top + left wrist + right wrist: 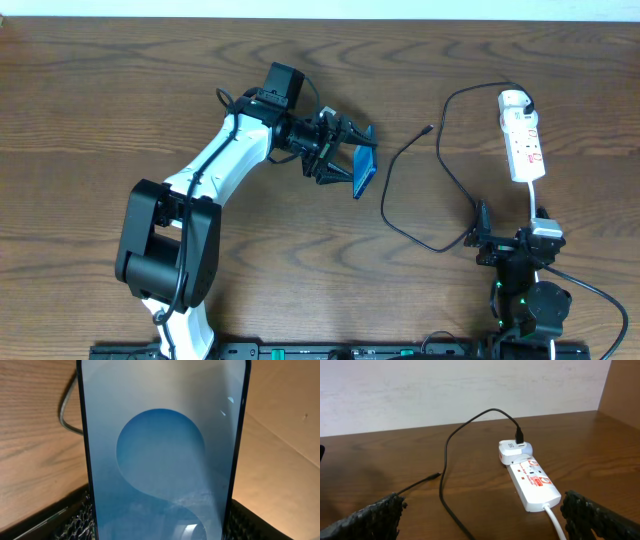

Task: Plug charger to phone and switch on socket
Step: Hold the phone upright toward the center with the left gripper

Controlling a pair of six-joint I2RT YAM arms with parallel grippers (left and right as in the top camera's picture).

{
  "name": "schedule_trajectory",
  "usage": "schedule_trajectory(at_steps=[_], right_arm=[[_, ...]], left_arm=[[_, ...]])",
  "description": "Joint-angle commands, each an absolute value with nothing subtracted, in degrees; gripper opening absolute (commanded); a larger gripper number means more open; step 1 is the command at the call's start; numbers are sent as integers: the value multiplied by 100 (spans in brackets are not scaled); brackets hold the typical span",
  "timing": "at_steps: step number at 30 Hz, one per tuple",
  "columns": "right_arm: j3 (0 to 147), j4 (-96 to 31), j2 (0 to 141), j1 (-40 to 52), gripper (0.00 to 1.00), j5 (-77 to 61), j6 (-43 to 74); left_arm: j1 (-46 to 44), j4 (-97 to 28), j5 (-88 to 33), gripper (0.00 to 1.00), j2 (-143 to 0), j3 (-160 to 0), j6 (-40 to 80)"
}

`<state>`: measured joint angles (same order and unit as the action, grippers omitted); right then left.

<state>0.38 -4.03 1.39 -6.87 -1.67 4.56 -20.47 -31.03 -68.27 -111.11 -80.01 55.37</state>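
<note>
My left gripper (340, 158) is shut on the phone (365, 171) and holds it on edge above the table at the middle. In the left wrist view the phone's blue screen (162, 450) fills the frame between my fingers. The charger's black cable (415, 215) loops from a white plug in the socket (522, 135) at the right, and its connector tip (430, 128) lies free on the table. My right gripper (500, 245) is open and empty near the front right, with the socket (532, 482) and the cable (445, 460) ahead of it.
The socket's white cord (533, 195) runs toward the right arm. The table (100, 100) is dark brown wood. A pale wall (445, 390) stands behind the table in the right wrist view.
</note>
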Motion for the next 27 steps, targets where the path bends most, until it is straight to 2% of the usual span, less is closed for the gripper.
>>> schedule_trajectory(at_steps=[1, 27], right_arm=[[32, -427, 141, -637, 99, -165, 508], [32, -427, 141, -637, 99, -165, 508]], left_arm=[[-2053, -3092, -7293, 58, -11004, -8007, 5365], [-2053, -3072, -7618, 58, -11004, -8007, 5100]])
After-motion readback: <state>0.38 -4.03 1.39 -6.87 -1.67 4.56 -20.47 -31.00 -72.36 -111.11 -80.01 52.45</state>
